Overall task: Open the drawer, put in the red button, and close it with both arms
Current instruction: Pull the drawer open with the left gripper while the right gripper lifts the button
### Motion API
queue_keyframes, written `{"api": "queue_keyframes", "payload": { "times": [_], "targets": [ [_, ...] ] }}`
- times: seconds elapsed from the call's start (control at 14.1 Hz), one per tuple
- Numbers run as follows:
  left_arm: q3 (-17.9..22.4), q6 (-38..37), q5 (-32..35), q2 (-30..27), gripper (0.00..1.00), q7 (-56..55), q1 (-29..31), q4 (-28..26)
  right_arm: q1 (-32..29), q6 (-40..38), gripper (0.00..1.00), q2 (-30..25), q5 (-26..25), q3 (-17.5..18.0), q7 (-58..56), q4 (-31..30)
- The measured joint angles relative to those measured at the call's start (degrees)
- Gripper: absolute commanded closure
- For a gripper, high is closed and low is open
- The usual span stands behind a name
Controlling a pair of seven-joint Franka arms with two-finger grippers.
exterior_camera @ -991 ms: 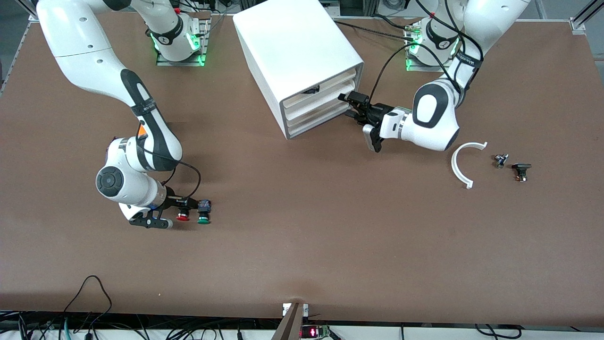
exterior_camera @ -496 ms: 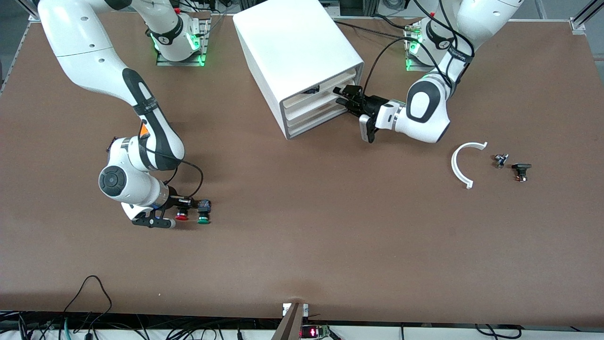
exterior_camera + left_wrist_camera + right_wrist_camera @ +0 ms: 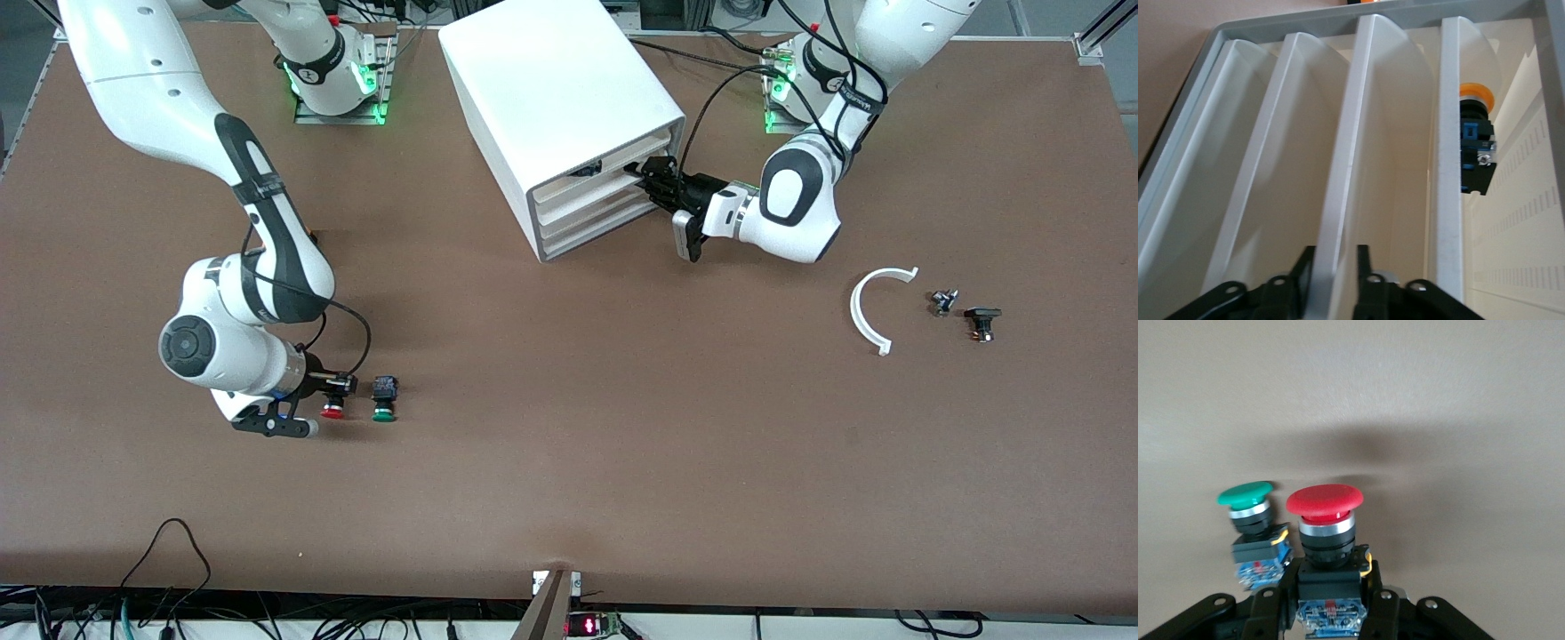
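A: Where's the small red-capped push button [image 3: 1325, 503]?
B: Clamped in the right pincer [image 3: 336, 384], just beside the green-capped button [image 3: 384, 412]; bare brown counter [image 3: 622, 444] lies all round.
A: The left pincer [image 3: 1335, 267]?
B: Narrowed on the cream front edge of the white plastic drawer [image 3: 1338, 167] in the white box cabinet [image 3: 560, 89].

Red button [image 3: 1325, 501], green button [image 3: 1245, 494], white cabinet [image 3: 556, 84].

We note white jointed arms [image 3: 178, 98] with black joint bands, black cabling, and green-lit bases [image 3: 333, 84].
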Motion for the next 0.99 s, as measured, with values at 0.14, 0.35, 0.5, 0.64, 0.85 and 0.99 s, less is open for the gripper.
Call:
{"api": "queue_keyframes", "payload": {
  "times": [0.14, 0.35, 0.5, 0.64, 0.85, 0.99],
  "targets": [
    [-0.04, 0.27, 0.00, 0.16, 1.00, 0.37, 0.05, -0.09, 0.23, -2.43, 1.00, -2.07, 0.00, 0.06, 1.52, 1.09],
    [0.21, 0.36, 0.28, 0.17, 1.00, 0.40, 0.24, 0.17, 1.24, -9.34, 1.00, -3.62, 0.01, 0.10, 5.95, 5.86],
    [1.41, 0.42, 2.60, 0.18, 1.00, 0.32, 0.67, 1.67, 2.48, -13.41, 1.00, -3.95, 0.03, 0.19, 9.20, 9.43],
    [2.49, 0.36, 6.30, 0.40, 1.00, -1.38, 2.32, 4.37, 4.26, -16.76, 1.00, -3.95, 0.04, 0.29, 13.09, 12.49],
    [2.79, -0.43, 10.63, 2.91, 1.00, -3.08, 5.84, 9.60, 7.05, -20.44, 1.00, -3.95, 0.04, 0.34, 18.69, 16.78],
    [2.85, -1.42, 13.29, 5.78, 1.00, -3.48, 8.34, 13.79, 8.37, -21.40, 1.00, -3.93, 0.04, 0.35, 22.13, 18.51]
  ]
}}
